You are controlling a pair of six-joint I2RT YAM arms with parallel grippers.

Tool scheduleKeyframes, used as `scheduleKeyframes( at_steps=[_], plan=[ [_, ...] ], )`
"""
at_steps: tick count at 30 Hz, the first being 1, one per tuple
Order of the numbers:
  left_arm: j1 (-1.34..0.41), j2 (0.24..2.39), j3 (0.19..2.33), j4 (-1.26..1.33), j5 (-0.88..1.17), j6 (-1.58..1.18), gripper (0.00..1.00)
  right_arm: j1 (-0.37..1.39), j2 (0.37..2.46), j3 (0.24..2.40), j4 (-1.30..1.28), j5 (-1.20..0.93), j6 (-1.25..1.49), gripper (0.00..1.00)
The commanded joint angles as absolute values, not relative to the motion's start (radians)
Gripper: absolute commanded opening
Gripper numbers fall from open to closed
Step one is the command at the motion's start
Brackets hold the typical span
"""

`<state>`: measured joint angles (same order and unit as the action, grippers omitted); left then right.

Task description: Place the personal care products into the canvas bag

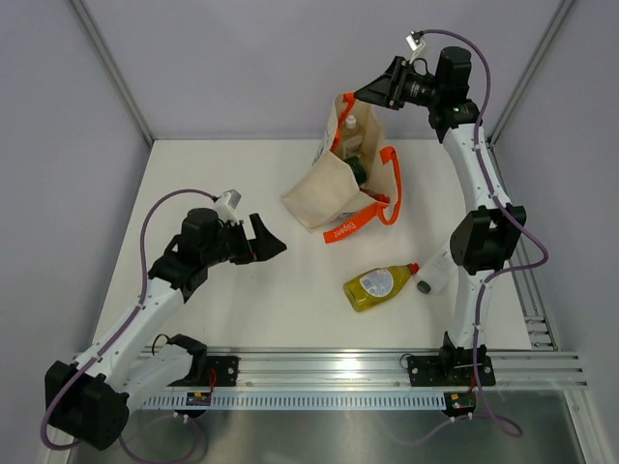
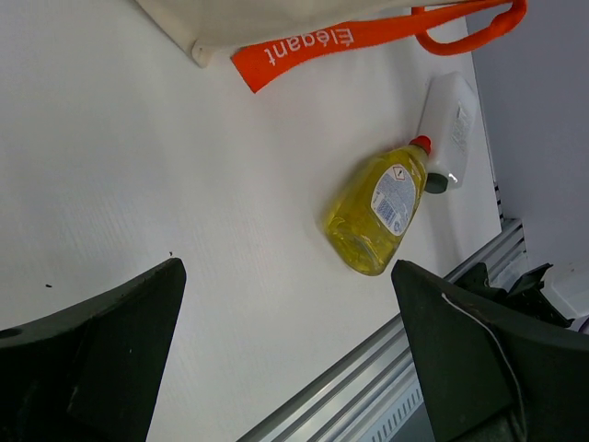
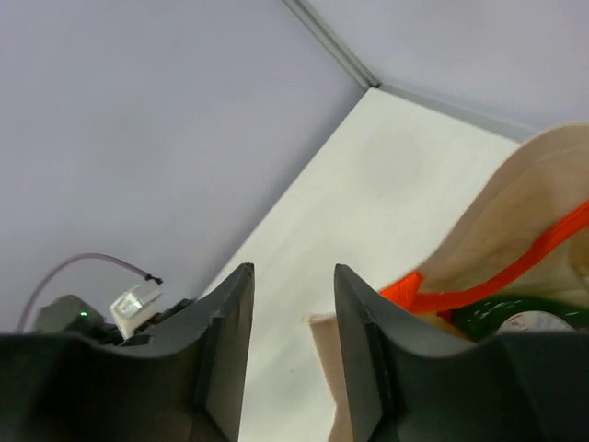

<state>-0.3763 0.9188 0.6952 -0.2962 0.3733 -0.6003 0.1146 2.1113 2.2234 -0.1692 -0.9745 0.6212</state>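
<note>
Open table [image 1: 242, 193] left of canvas bag [image 1: 324, 193]; right arm [image 1: 479, 242] crowds white bottle [image 1: 377, 286]

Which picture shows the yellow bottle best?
The left wrist view: the yellow bottle lies big and unblocked, label readable. The top external view shows it whole but small. The right wrist view misses it entirely.

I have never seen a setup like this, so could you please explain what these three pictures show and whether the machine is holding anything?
These are two robot arms bolted to the near edge of a white table. The overhead view shows both from above. The other two views come from cameras on the wrists, so the dark shapes at their bottom edges are the fingers.

The left gripper hangs wide open and empty over the table. The right gripper is raised above the canvas bag, partly open with nothing between its fingers. The bag already holds some bottles. A yellow bottle and a white bottle lie on the table outside it.
</note>
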Motion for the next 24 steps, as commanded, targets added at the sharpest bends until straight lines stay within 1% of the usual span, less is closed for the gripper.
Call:
scheduleKeyframes(
  at_steps=[1, 2, 3, 4, 5, 6, 7, 9, 11, 12, 15, 17, 19, 20, 23, 24],
  plan=[
    [-0.402, 0.971, 0.776, -0.285, 0.356, -0.546, 0.99, 0.13, 2.103, 2.305, -0.373, -0.902, 0.329, 0.52],
    [-0.413, 0.985, 0.797, -0.304, 0.348, -0.531, 0.99, 0.13, 2.083, 2.315, -0.397, -0.897, 0.284, 0.6],
    [-0.44, 1.015, 0.836, -0.311, 0.342, -0.497, 0.99, 0.13, 2.076, 2.341, -0.46, -0.903, 0.231, 0.63],
    [-0.454, 1.032, 0.854, -0.325, 0.33, -0.479, 0.99, 0.129, 2.065, 2.355, -0.506, -0.919, 0.104, 0.67],
    [-0.469, 1.051, 0.873, -0.33, 0.325, -0.463, 0.99, 0.127, 2.045, 2.362, -0.555, -0.937, 0.039, 0.69],
    [-0.495, 1.071, 0.89, -0.334, 0.322, -0.451, 0.99, 0.127, 2.034, 2.364, -0.669, -0.957, -0.035, 0.71],
    [-0.505, 1.107, 0.914, -0.337, 0.319, -0.433, 0.99, 0.126, 2.02, 2.358, -0.73, -0.953, -0.163, 0.71],
    [-0.532, 1.137, 0.923, -0.327, 0.321, -0.425, 0.99, 0.123, 1.967, 2.306, -0.861, -0.925, -0.259, 0.71],
    [-0.56, 1.17, 0.928, -0.287, 0.324, -0.408, 0.99, 0.109, 1.883, 2.165, -0.903, -0.933, -0.36, 0.7],
    [-0.602, 1.181, 0.934, -0.276, 0.319, -0.376, 0.99, 0.082, 1.85, 2.038, -0.902, -0.963, -0.382, 0.7],
    [-0.719, 1.253, 0.997, -0.278, 0.278, -0.298, 0.99, 0.01, 1.714, 1.86, -0.914, -1.064, -0.52, 0.71],
    [-0.793, 1.343, 1.075, -0.302, 0.272, -0.183, 0.99, -0.067, 1.631, 1.69, -0.98, -1.107, -0.732, 0.72],
    [-0.836, 1.417, 1.135, -0.319, 0.285, -0.134, 0.99, -0.101, 1.586, 1.616, -1.005, -1.111, -0.777, 0.72],
    [-0.874, 1.496, 1.196, -0.336, 0.287, -0.109, 0.99, -0.115, 1.541, 1.582, -0.999, -1.092, -0.781, 0.74],
    [-0.935, 1.618, 1.287, -0.362, 0.296, -0.037, 0.99, -0.155, 1.471, 1.464, -0.997, -1.056, -0.787, 0.77],
    [-0.948, 1.705, 1.354, -0.371, 0.301, -0.023, 0.99, -0.159, 1.456, 1.416, -0.993, -1.049, -0.787, 0.78]
  ],
)
